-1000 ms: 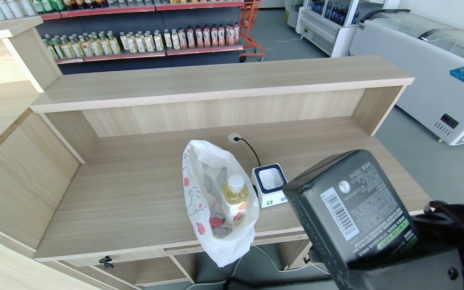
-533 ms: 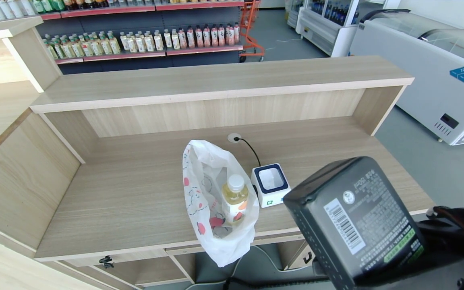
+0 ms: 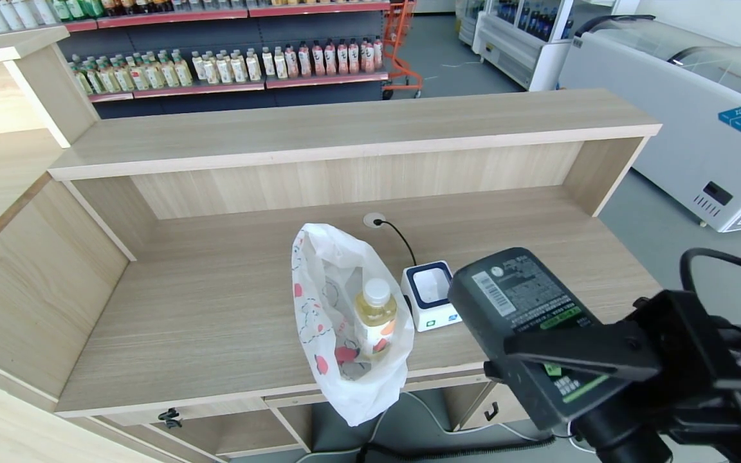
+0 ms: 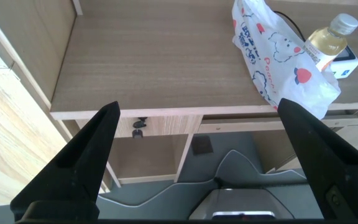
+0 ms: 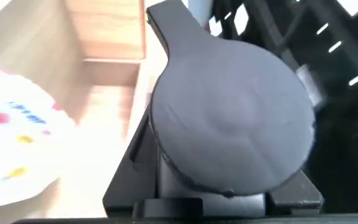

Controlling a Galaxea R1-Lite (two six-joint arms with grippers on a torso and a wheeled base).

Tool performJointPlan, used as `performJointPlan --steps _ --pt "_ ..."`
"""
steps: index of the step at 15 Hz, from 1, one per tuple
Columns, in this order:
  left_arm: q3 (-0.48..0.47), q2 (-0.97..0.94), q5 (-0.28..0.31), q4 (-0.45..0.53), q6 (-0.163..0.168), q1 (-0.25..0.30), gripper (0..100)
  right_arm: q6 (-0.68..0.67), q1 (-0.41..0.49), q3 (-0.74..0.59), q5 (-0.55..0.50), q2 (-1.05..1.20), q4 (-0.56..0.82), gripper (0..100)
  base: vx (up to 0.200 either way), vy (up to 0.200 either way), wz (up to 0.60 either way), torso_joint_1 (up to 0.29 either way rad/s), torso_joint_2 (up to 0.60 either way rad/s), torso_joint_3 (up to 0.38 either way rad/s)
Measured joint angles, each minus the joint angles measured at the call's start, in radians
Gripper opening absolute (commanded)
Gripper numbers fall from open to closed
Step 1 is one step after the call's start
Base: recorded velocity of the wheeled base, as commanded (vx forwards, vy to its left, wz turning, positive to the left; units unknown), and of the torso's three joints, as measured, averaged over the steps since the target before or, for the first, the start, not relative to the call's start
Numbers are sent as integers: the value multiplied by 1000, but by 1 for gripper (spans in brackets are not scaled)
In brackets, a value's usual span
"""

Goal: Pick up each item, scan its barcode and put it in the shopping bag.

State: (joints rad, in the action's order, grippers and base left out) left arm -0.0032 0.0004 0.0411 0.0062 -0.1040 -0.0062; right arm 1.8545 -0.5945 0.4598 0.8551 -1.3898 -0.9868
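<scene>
Hanging in the air just to the right of the scanner, the dark packet is clamped by the right end effector, one black finger lying flat across its printed face. The packet is tilted, its barcode label turned upward at the end nearest the scanner, and that end overlaps the scanner's right edge in the head view. It sits nearer the robot than the scanner does, out over the tabletop's front edge. In the right wrist view the packet appears end-on as a rounded dark shape held between the fingers.

The scanner stands on the tabletop, its blue-framed window facing up, with a black cable running from it to a round hole farther back. Just left of the scanner, touching it, stands the white printed shopping bag, mouth open, with a bottle of pale yellow drink upright inside it.

The left end effector is spread wide with nothing between its fingers, well away from the scanner, on the bag's far side and in front of the tabletop's front edge.
</scene>
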Motion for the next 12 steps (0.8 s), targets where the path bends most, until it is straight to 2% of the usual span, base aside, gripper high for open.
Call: performJointPlan --steps 1,3,5,6,7,9,10,12 --pt "0 0 0 0 0 0 100 -209 87 1 -77 8 86 0 0 0 0 0 0 0" --pt "0 0 0 0 0 0 100 -519 301 3 -148 29 188 0 0 0 0 0 0 0" --pt "0 0 0 0 0 0 100 -745 554 4 -175 49 300 0 0 0 0 0 0 0" --pt "0 0 0 0 0 0 100 -933 666 5 -183 59 370 0 0 0 0 0 0 0" --pt "0 0 0 0 0 0 100 -1101 737 7 -187 68 413 0 0 0 0 0 0 0" --pt "0 0 0 0 0 0 100 -1439 825 14 -212 87 457 0 0 0 0 0 0 0" --pt "0 0 0 0 0 0 100 -1597 821 21 -235 89 427 0 0 0 0 0 0 0" --pt "0 0 0 0 0 0 100 -1934 712 60 -294 75 270 0 0 0 0 0 0 0"
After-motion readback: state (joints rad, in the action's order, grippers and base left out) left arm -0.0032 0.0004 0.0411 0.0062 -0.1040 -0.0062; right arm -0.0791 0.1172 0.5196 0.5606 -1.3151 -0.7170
